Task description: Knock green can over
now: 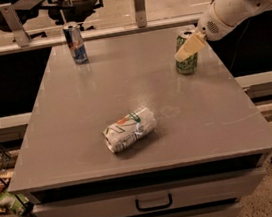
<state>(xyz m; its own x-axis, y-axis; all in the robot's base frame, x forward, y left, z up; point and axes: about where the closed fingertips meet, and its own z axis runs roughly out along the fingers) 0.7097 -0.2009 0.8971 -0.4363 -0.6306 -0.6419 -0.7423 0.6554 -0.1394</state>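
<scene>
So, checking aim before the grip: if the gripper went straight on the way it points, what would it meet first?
The upright light green soda can; the gripper sits right at its top, though depth is unclear.

Cream plastic gripper (182,55) jaws at metal green can (188,66), matt table (198,122).

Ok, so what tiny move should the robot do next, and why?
Probably closing the fingers on the can: the pincer is at the upper part of the green can, which stands upright near the table's edge.
</scene>
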